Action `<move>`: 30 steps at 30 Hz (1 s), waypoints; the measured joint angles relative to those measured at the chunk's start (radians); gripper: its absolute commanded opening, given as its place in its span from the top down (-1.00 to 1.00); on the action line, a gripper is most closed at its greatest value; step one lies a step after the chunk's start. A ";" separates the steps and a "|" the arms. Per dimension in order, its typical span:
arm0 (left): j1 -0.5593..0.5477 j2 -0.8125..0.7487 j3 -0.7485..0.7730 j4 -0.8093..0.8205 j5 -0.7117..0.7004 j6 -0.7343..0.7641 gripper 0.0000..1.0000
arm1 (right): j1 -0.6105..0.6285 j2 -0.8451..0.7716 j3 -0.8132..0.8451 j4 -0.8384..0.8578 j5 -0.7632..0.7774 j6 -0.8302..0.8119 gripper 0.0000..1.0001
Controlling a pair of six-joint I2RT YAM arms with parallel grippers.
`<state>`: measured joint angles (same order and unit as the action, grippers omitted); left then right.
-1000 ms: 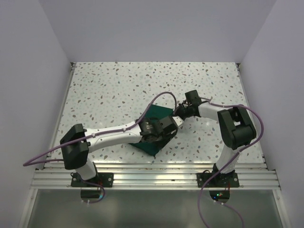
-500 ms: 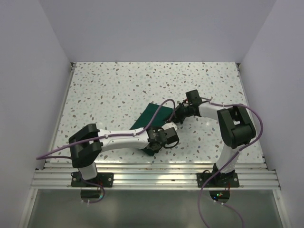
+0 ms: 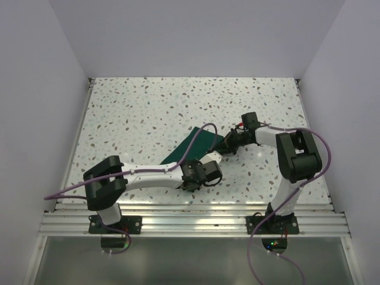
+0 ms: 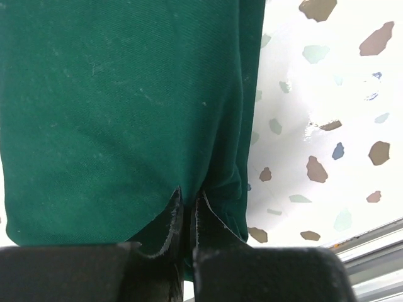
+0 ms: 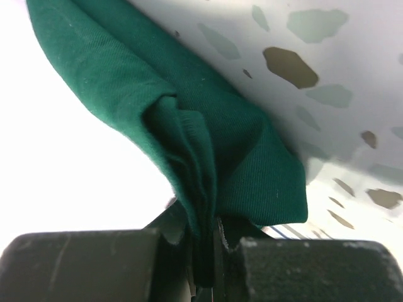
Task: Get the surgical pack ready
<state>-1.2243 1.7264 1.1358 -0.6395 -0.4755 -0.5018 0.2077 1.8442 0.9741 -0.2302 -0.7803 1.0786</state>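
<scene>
The surgical pack shows only as a folded dark green cloth drape [image 3: 196, 144] lying aslant at the table's middle. My left gripper [image 3: 191, 168] is at the drape's near edge. In the left wrist view its jaws [image 4: 187, 202] are shut on the hem, with the drape [image 4: 119, 107] spreading away above them. My right gripper [image 3: 226, 144] is at the drape's right corner. The right wrist view shows it [image 5: 204, 236] shut on a bunched fold of the drape [image 5: 252, 170], which is raised off the table. Whatever the drape covers is hidden.
The speckled white table [image 3: 148, 107] runs out to grey walls at the left, back and right. An aluminium rail [image 3: 196, 222] crosses the near edge, where both arm bases stand. Purple cables [image 3: 202, 122] loop over the arms.
My left gripper has drawn back toward the near edge and shut on the drape's hem. The drape now shows narrower, and its near part is under the left wrist. The right gripper shifted slightly right, still shut.
</scene>
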 measured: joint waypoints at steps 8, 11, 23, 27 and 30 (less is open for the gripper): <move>-0.002 -0.043 -0.025 -0.024 0.022 0.003 -0.08 | -0.022 -0.027 0.065 -0.162 0.004 -0.182 -0.32; -0.003 -0.081 -0.022 -0.080 0.052 0.015 -0.13 | -0.034 -0.102 0.065 -0.263 0.013 -0.253 -0.46; 0.222 -0.356 0.040 0.038 0.397 0.065 0.97 | -0.029 -0.310 0.119 -0.582 0.079 -0.476 1.00; 0.248 -0.268 0.040 0.128 0.522 0.076 1.00 | 0.020 -0.220 0.232 -0.544 0.069 -0.465 1.00; 0.244 -0.179 0.024 0.192 0.604 0.076 1.00 | 0.082 -0.121 0.300 -0.475 0.054 -0.459 1.00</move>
<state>-0.9802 1.5478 1.1595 -0.4477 0.1284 -0.4263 0.2893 1.7237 1.2743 -0.7052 -0.7261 0.6193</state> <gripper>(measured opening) 0.005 0.010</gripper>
